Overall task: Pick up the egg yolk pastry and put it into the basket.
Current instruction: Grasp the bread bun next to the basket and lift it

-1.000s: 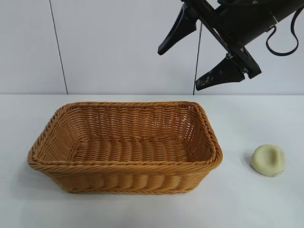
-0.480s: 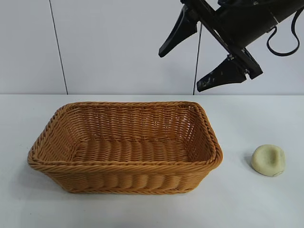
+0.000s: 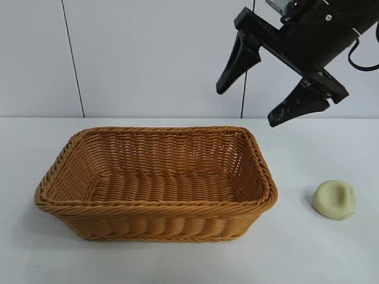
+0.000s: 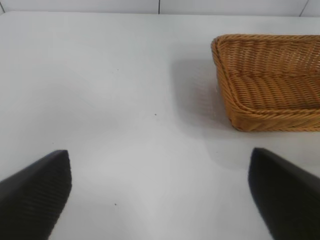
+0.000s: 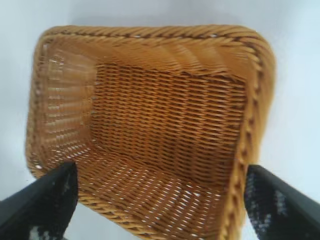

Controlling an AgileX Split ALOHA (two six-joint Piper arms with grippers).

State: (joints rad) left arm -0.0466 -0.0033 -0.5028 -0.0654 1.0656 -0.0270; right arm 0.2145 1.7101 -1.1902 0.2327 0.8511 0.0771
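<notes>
The egg yolk pastry [image 3: 335, 199], a small pale cream dome with a dent, lies on the white table to the right of the basket [image 3: 155, 207]. The golden-brown wicker basket is empty and sits mid-table; it also shows in the right wrist view as the basket [image 5: 165, 60] and in the left wrist view as the basket [image 4: 240, 117]. My right gripper [image 3: 249, 107] hangs open high above the basket's far right corner, holding nothing. My left gripper [image 4: 160, 192] is open over bare table beside the basket; it is out of the exterior view.
The white table [image 3: 320, 260] runs back to a pale panelled wall [image 3: 148, 59]. A dark cable [image 3: 361, 59] loops from the right arm at the upper right.
The right gripper has shifted to the right and a little lower, turning slightly. The pastry and the basket have not moved.
</notes>
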